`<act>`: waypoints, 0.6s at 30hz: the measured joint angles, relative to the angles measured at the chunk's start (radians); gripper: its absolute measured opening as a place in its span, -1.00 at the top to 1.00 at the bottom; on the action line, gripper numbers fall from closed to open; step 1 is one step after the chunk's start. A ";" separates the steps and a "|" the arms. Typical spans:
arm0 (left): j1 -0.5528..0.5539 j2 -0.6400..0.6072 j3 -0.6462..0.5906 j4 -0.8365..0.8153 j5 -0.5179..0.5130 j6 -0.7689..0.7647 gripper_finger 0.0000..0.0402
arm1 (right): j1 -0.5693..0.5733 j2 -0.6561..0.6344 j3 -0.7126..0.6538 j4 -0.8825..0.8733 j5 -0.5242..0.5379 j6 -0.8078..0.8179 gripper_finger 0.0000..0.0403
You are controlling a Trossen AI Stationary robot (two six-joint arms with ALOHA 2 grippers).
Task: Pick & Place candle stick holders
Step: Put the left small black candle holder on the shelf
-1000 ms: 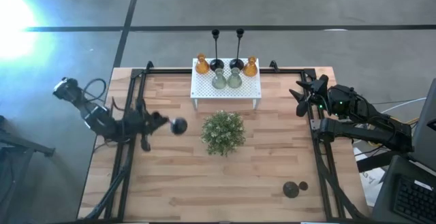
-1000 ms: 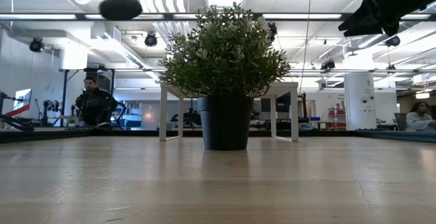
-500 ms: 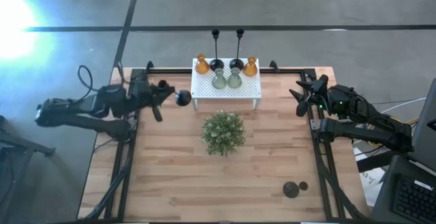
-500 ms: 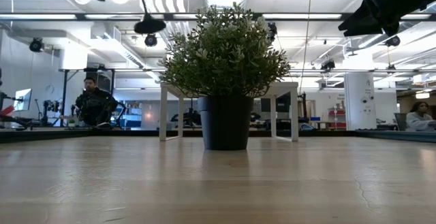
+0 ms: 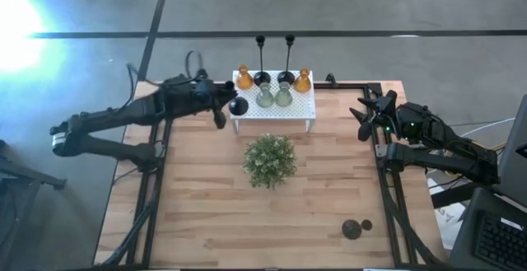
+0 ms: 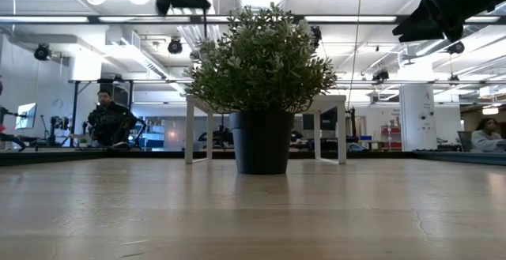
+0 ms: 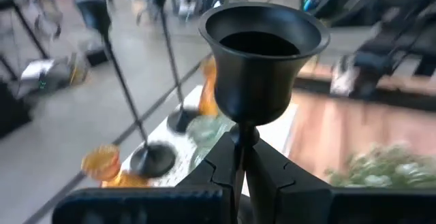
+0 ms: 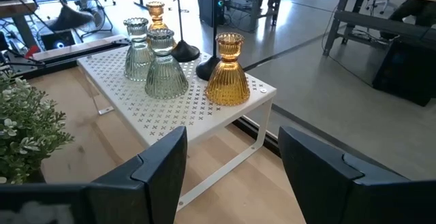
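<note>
Since a second ago, the left gripper (image 5: pixel 224 106) has been swung from beside the bushy green plant (image 5: pixel 269 160) to the left end of the white perforated stand (image 5: pixel 272 100), and the short black candle holder (image 5: pixel 239 106) has been carried along with it. The right gripper (image 5: pixel 362 113) is seen unmoved at the right edge of the wooden table (image 5: pixel 206 213), and the second short black holder (image 5: pixel 352 229) lies as before near the front right corner.

In the low view, the middle of the stand's top and all the holders on it are hidden behind the plant, and only part of the left arm is shown at the upper edge. In the left wrist view, the background holders are blurred.

The short black candle holder's (image 7: pixel 261 64) thin stem is clamped between the closed left fingers (image 7: pixel 221 173), with the cup projecting beyond the fingertips, just at the stand's left edge. On the stand are set two amber glass holders (image 8: pixel 227 71), two pale greenish glass holders (image 8: pixel 165 65) and two tall black holders (image 5: pixel 261 77). The right fingers (image 8: pixel 160 163) are held partly open with nothing between them; the stand's holders lie well ahead of them.
</note>
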 joint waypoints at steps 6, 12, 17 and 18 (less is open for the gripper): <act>0.020 0.087 0.076 0.005 0.002 0.019 0.91 | 0.000 -0.001 0.000 0.000 0.000 0.000 -0.11; 0.037 0.140 0.100 -0.032 -0.003 0.008 0.91 | 0.000 -0.001 0.000 0.000 0.001 0.000 -0.11; 0.056 0.145 0.098 -0.021 -0.004 -0.024 0.91 | 0.000 -0.001 0.000 0.001 0.001 0.000 -0.11; 0.060 0.146 0.094 -0.027 -0.007 -0.030 0.91 | 0.000 -0.001 0.000 0.001 0.001 0.000 -0.11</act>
